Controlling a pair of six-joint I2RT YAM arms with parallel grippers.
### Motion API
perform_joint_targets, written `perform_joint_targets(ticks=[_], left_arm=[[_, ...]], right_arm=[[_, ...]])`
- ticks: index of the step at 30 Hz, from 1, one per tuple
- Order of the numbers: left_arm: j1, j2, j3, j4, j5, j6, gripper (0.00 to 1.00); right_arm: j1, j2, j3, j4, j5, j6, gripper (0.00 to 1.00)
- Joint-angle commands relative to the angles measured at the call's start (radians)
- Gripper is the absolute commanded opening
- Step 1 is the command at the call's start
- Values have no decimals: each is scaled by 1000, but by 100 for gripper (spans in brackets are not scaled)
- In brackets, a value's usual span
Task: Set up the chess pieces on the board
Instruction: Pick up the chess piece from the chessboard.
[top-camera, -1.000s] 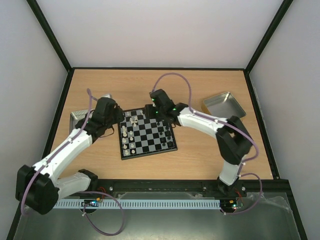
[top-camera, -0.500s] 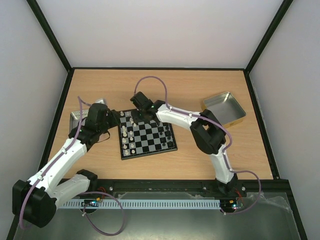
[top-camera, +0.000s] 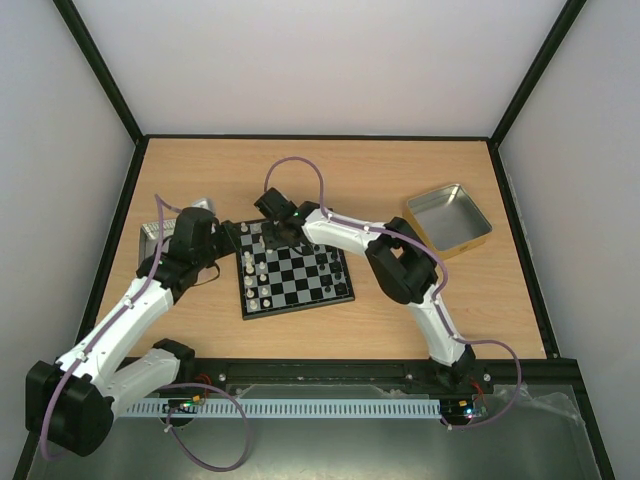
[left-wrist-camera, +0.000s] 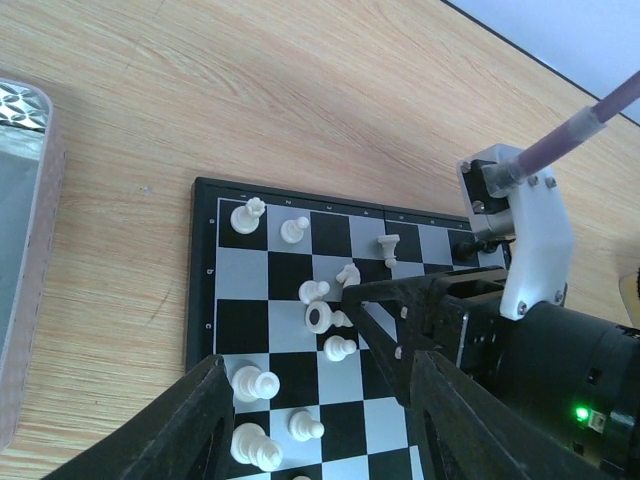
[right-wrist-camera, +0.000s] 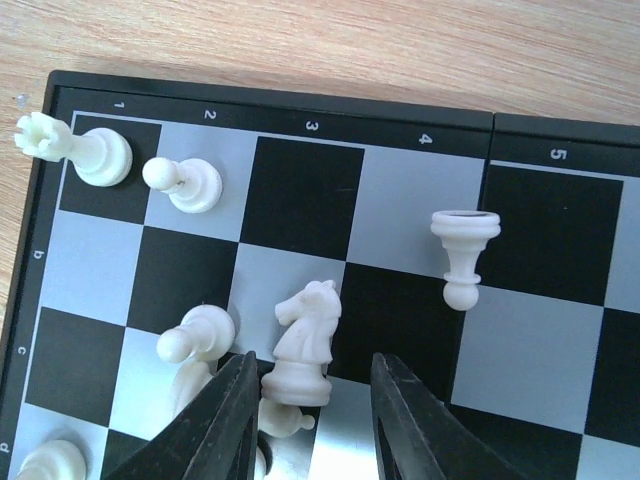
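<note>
The board (top-camera: 300, 285) lies mid-desk, with white pieces (left-wrist-camera: 250, 382) crowded at its left side. The left fingers (left-wrist-camera: 200, 400) hover there, half open and empty, perhaps waiting. The right fingers (right-wrist-camera: 235, 410) stand on both sides of a knight (right-wrist-camera: 303, 325), not yet gripping, probably to move it. A pawn (right-wrist-camera: 195, 340) beside may hinder them. Far right, a tin (top-camera: 447, 218).

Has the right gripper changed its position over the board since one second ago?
Yes. The right gripper went left along the far edge of the board, from mid-edge to the far-left corner.
</note>
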Motion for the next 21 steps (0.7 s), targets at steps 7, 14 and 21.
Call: perform_joint_targets(ticks=[7, 14, 21], left_arm=[[7, 8, -6, 20, 11, -6, 50], [6, 10, -3, 20, 19, -12, 50], [8, -11, 9, 28, 52, -31, 51]], right_arm=[[3, 40, 35, -40, 14, -30, 29], [3, 6, -7, 1, 42, -32, 15], [-5, -210, -259, 279, 51, -114, 14]])
